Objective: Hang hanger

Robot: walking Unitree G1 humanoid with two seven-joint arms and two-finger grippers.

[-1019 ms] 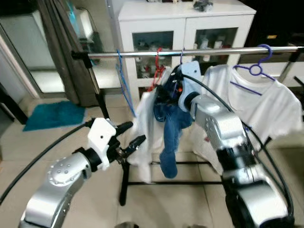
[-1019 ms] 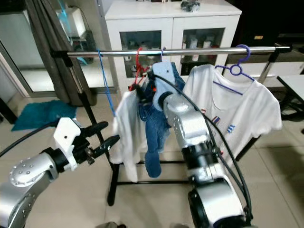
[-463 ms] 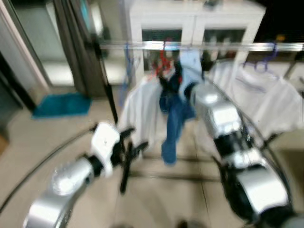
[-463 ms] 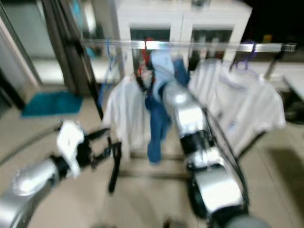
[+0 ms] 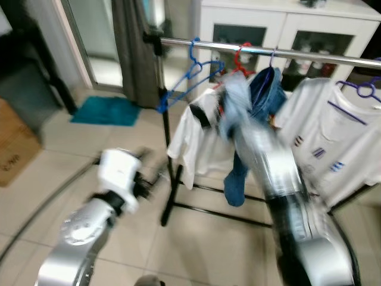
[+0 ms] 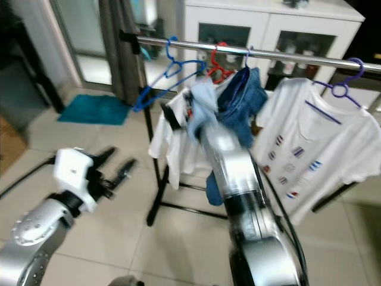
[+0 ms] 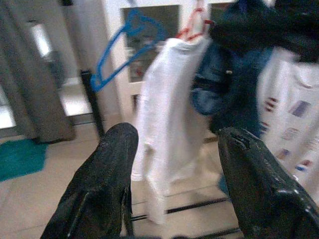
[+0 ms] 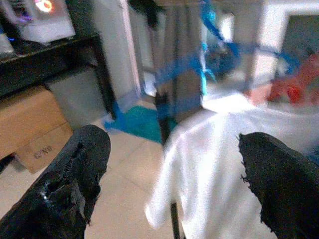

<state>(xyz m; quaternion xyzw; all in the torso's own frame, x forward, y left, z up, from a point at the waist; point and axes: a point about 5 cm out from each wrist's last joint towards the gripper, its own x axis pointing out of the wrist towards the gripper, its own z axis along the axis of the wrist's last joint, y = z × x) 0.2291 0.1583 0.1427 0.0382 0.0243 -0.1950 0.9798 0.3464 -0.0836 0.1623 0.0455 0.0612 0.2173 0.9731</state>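
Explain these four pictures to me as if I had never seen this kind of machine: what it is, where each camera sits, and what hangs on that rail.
This is a walking humanoid robot with two silver arms, each ending in a gripper of two long black fingers. Two pictures come from its head cameras, looking down at a chrome clothes rail before a white glass-door cabinet. The other two come from wrist cameras looking along each gripper's fingers.

On the rail hang a bare blue wire hanger, a red hanger bearing a plain white shirt, a blue denim garment and a printed white T-shirt on a purple hanger.

The left gripper is low, open and holding nothing. The right gripper, raised by the shirts, is also open and empty.
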